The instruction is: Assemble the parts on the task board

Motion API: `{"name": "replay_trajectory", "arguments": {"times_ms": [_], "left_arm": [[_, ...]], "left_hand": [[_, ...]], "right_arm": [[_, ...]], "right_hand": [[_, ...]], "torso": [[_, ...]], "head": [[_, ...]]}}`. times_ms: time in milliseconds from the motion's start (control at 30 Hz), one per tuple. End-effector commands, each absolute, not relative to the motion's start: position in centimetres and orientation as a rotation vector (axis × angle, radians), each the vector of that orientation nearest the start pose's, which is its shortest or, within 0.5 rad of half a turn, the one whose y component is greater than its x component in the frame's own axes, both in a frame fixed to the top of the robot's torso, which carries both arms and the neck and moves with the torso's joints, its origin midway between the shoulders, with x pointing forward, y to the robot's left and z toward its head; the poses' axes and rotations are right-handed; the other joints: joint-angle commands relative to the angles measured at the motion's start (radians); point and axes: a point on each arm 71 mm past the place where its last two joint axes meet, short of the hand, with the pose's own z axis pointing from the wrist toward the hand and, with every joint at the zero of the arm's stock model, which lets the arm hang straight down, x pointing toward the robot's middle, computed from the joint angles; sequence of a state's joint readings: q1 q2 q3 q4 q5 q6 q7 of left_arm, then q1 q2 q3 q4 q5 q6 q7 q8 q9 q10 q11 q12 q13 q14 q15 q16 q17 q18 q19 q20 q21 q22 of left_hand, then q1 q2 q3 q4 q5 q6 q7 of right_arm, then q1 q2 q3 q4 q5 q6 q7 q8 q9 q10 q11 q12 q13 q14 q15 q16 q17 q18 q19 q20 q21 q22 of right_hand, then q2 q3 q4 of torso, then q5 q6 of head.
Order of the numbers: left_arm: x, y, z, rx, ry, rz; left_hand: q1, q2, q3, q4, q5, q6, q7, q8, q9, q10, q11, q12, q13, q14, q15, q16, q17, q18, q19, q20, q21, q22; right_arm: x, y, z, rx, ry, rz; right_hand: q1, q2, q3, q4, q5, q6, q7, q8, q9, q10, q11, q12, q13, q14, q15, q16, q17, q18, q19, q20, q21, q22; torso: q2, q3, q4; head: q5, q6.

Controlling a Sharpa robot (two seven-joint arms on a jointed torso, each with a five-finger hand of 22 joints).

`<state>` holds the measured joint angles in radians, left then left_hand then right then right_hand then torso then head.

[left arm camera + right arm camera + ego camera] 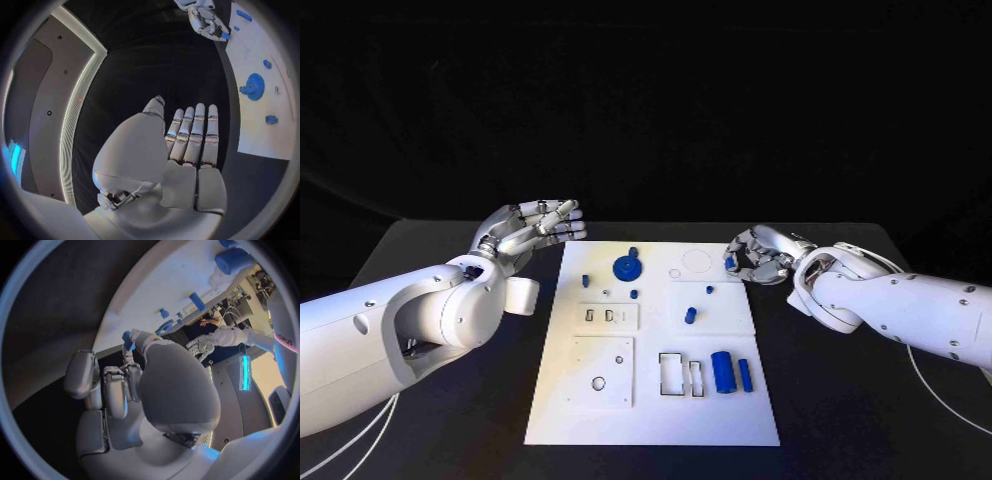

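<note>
- Two hands flank the task board [653, 420]: the left hand [531, 228] hovers spread and empty beside its far left corner.
- Right hand [762, 255], at the far right edge, pinches a small blue part [128, 340], mostly hidden by fingers.
- No readable writing anywhere.

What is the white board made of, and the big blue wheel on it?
The task board looks like matte white plastic or painted plate: flat, even, with clean cut-outs. The blue wheel seems moulded or printed plastic, judging by its solid uniform colour and dull sheen. Neither can be confirmed by sight.
</note>
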<state>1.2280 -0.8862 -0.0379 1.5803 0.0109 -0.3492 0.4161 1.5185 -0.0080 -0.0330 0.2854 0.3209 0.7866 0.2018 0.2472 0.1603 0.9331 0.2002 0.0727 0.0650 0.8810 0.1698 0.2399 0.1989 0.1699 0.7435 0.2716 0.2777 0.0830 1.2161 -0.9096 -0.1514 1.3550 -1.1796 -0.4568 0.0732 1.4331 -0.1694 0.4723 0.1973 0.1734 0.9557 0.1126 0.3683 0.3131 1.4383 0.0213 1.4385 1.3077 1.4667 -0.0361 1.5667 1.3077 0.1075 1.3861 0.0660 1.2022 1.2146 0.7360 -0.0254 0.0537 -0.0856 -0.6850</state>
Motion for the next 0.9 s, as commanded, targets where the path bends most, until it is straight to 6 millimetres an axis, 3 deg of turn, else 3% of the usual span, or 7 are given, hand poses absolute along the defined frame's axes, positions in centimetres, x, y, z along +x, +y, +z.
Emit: {"name": "replay_trajectory", "arguments": {"times_ms": [33, 233, 433, 700, 900], "left_arm": [[48.5, 21.5, -15.8, -1.094, 1.361, -1.574], [48.5, 21.4, -15.8, -1.094, 1.36, -1.575], [48.5, 21.3, -15.8, -1.094, 1.361, -1.575], [48.7, 21.2, -15.8, -1.093, 1.362, -1.576], [48.7, 21.2, -15.9, -1.093, 1.363, -1.576]], "left_hand": [[0.0, 0.009, -0.001, -0.002, 0.006, -0.006, 0.036, 0.002, 0.001, -0.001, 0.005, 0.005, 0.0, -0.001, -0.001, 0.007, 0.001, 0.01, -0.002, 0.004, -0.002, -0.001], [0.0, 0.009, -0.001, -0.002, 0.006, -0.007, 0.036, 0.002, 0.001, -0.002, 0.004, 0.005, 0.0, -0.001, -0.001, 0.007, 0.002, 0.01, -0.002, 0.004, -0.002, -0.001], [0.0, 0.009, -0.001, -0.002, 0.006, -0.007, 0.036, 0.002, 0.001, -0.002, 0.004, 0.005, 0.0, -0.001, -0.001, 0.007, 0.002, 0.01, -0.002, 0.004, -0.002, -0.001], [0.0, 0.009, -0.001, -0.002, 0.006, -0.007, 0.036, 0.002, 0.001, -0.002, 0.004, 0.005, 0.0, -0.001, -0.001, 0.007, 0.002, 0.01, -0.002, 0.004, -0.002, -0.001], [0.0, 0.009, -0.001, -0.002, 0.006, -0.007, 0.036, 0.002, 0.001, -0.002, 0.004, 0.005, 0.0, -0.001, -0.001, 0.007, 0.002, 0.01, -0.002, 0.004, -0.002, -0.001]], "right_arm": [[49.8, -28.6, -20.6, 0.159, 1.617, 0.607], [49.3, -25.7, -18.9, 0.196, 1.647, 0.582], [48.3, -20.5, -18.0, 0.163, 1.67, 0.621], [47.5, -14.0, -17.9, 0.058, 1.696, 0.668], [47.2, -10.9, -18.5, -0.007, 1.697, 0.673]], "right_hand": [[-0.004, 0.007, 0.006, 0.0, -0.004, 0.013, -0.012, 0.011, 0.018, 0.004, 0.001, 0.001, 0.082, 0.104, -0.008, 0.004, 0.263, -0.013, 0.005, -0.002, -0.001, -0.001], [-0.015, 0.004, 0.015, -0.005, -0.014, 0.011, -0.012, 0.009, 0.02, 0.003, 0.001, -0.002, 0.079, 0.104, -0.008, 0.004, 0.263, -0.012, 0.004, -0.003, -0.005, -0.003], [-0.026, 0.004, 0.021, -0.006, -0.017, 0.021, -0.015, 0.013, 0.023, 0.005, -0.002, -0.001, 0.081, 0.104, -0.009, 0.004, 0.263, -0.013, 0.006, -0.004, -0.001, 0.002], [-0.033, 0.003, 0.025, -0.009, -0.015, 0.03, -0.02, 0.018, 0.027, 0.004, -0.005, -0.003, 0.079, 0.104, -0.012, 0.004, 0.263, -0.013, 0.007, -0.006, -0.001, 0.002], [-0.034, 0.001, 0.025, -0.011, -0.014, 0.03, -0.02, 0.018, 0.028, 0.003, -0.006, -0.004, 0.077, 0.104, -0.012, 0.004, 0.263, -0.013, 0.006, -0.006, -0.003, 0.001]], "torso": [[-0.002, -0.0017, -0.0004], [-0.003, -0.0026, -0.0009], [-0.002, -0.0029, 0.0016], [-0.003, -0.0055, 0.0055], [-0.002, -0.0058, 0.0048]], "head": [[0.0, 0.001], [0.009, 0.0], [0.017, 0.0], [0.023, -0.004], [0.033, -0.005]]}}
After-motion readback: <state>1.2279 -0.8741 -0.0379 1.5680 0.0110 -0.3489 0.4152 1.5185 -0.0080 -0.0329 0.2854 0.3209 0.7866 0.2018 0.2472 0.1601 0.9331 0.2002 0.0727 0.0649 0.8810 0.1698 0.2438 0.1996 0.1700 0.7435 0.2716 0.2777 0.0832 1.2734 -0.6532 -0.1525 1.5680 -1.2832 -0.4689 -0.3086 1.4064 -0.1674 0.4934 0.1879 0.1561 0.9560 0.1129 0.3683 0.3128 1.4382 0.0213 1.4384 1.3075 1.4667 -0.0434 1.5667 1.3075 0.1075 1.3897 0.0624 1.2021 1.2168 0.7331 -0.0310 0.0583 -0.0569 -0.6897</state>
